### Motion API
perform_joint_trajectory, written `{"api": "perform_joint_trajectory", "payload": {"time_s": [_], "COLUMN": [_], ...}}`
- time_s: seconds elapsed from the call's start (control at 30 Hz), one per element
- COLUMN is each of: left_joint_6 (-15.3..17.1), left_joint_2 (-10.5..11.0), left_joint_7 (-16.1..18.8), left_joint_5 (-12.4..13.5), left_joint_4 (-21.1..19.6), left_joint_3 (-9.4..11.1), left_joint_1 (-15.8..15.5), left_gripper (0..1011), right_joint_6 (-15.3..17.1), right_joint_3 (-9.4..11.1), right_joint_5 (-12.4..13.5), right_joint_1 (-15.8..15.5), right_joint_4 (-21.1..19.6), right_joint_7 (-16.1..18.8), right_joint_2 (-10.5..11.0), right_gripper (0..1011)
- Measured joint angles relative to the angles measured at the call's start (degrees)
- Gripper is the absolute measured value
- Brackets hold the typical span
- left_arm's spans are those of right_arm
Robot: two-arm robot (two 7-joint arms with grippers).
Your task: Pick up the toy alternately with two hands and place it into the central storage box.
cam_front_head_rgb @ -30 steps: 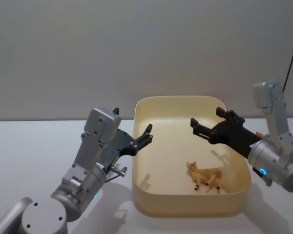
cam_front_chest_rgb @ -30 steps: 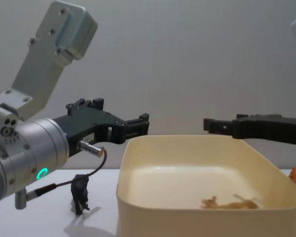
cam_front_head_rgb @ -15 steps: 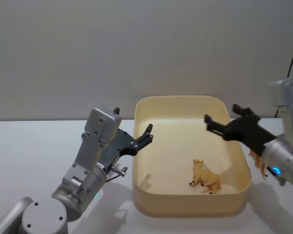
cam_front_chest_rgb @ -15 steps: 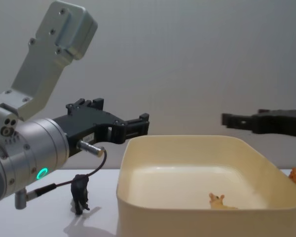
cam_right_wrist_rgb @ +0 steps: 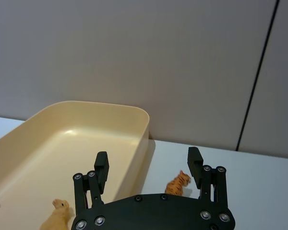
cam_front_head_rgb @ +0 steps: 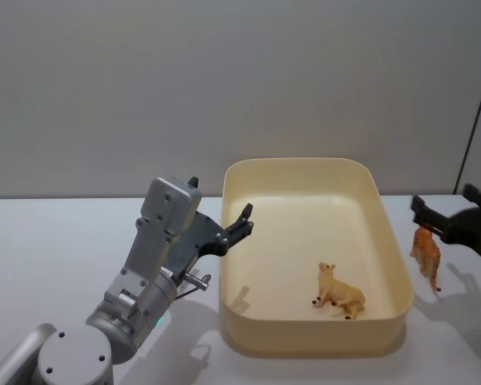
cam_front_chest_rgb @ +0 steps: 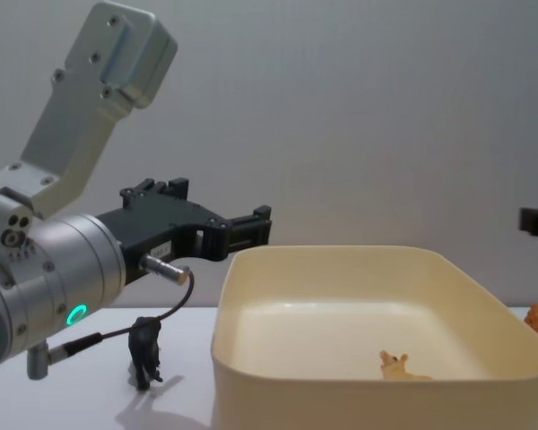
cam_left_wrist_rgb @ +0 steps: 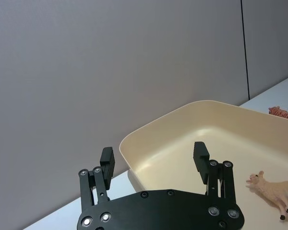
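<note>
The central storage box (cam_front_head_rgb: 297,163) is a cream-yellow tub in the middle of the table. A tan toy animal (cam_front_head_rgb: 339,293) lies inside it, toward the near right. An orange striped toy (cam_front_head_rgb: 426,249) stands on the table just right of the tub. A small black toy (cam_front_chest_rgb: 145,351) stands left of the tub. My left gripper (cam_front_head_rgb: 242,222) hovers open at the tub's left rim, holding nothing. My right gripper (cam_front_head_rgb: 442,200) is open and empty, out past the tub's right wall and above the orange toy (cam_right_wrist_rgb: 176,183).
White tabletop surrounds the tub, with a plain grey wall behind. A thin cable (cam_front_chest_rgb: 166,313) hangs from the left wrist near the black toy.
My right gripper has pulled back to the right, from over the tub to beyond its right wall. The tan toy has shifted a little in the tub and settled. The left arm has not moved.
</note>
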Motion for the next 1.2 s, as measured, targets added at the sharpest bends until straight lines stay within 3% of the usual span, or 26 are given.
{"api": "perform_joint_trajectory", "payload": {"time_s": [0.2,0.4,0.67,1.2], "left_joint_6": [0.0,0.0,0.0,0.0], "left_joint_2": [0.0,0.0,0.0,0.0], "left_joint_7": [0.0,0.0,0.0,0.0], "left_joint_5": [0.0,0.0,0.0,0.0], "left_joint_4": [0.0,0.0,0.0,0.0], "left_joint_3": [0.0,0.0,0.0,0.0], "left_joint_1": [0.0,0.0,0.0,0.0], "left_gripper": [1001,1001,1001,1002], "right_joint_6": [2.3,4.2,6.2,6.6], "right_joint_3": [1.1,1.2,0.4,-1.2], "right_joint_5": [1.6,1.9,0.1,-4.6], "right_joint_1": [-2.9,-3.5,-2.6,0.4], "right_joint_4": [-2.2,-2.4,-0.5,5.2], "right_joint_7": [-1.1,-1.1,-2.1,-5.0], "right_joint_2": [1.7,2.0,1.3,-1.1], "right_gripper": [1001,1001,1001,1001]}}
